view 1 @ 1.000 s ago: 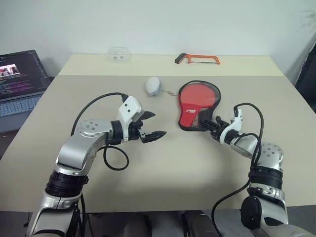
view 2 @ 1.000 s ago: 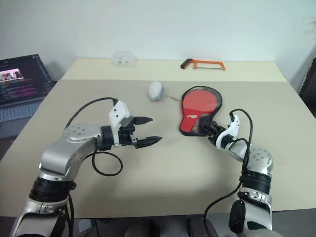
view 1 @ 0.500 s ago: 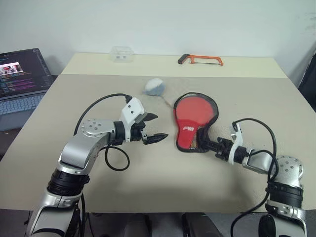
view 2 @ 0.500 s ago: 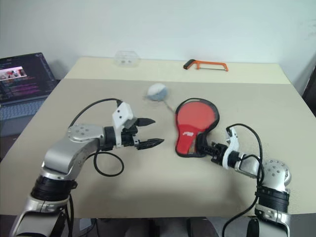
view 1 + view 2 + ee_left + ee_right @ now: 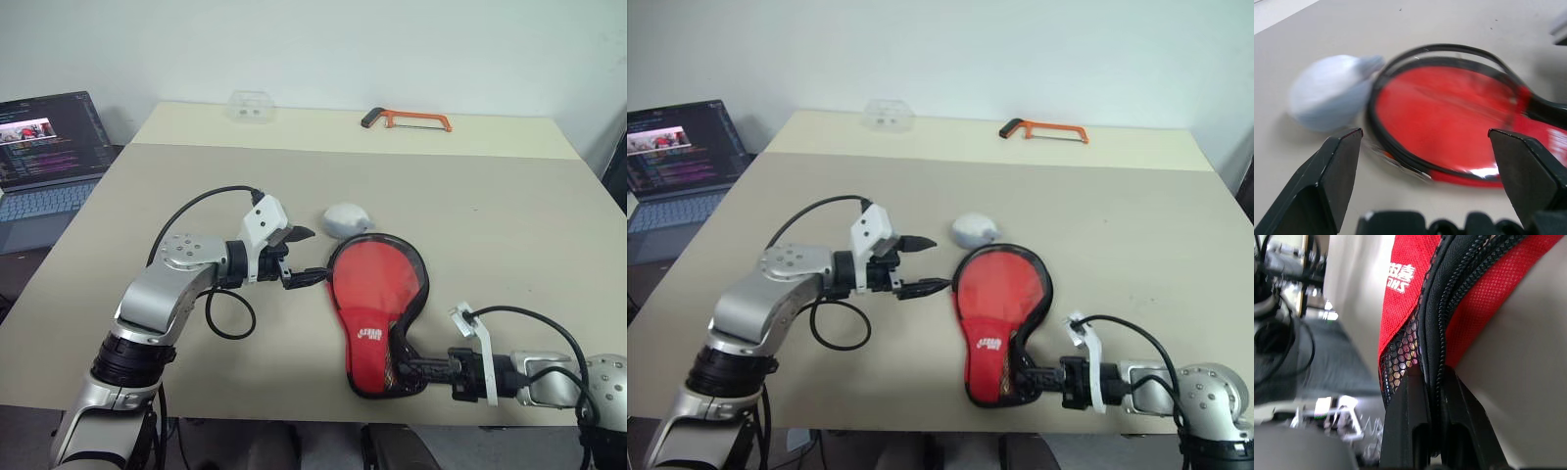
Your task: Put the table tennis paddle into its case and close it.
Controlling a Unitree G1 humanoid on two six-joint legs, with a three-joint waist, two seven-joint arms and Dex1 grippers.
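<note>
Your right fingers are clamped on the narrow handle end of the case, pinching its black zipper edge and mesh pocket at the lower right of the head view. The case lies red side up with its white logo toward that end, its round part reaching up toward the middle of the frame on the bench; its handle end sits right at the bench's near edge. Your left fingers stand spread and hold nothing, just left of the case's rounded rim, the lower tip very close to it; whether it touches, you cannot tell. A small grey-white pouch rests just above the case's top rim. Farther back, an orange hacksaw and a clear plastic box lie near the far edge, and a laptop sits at the upper left.
</note>
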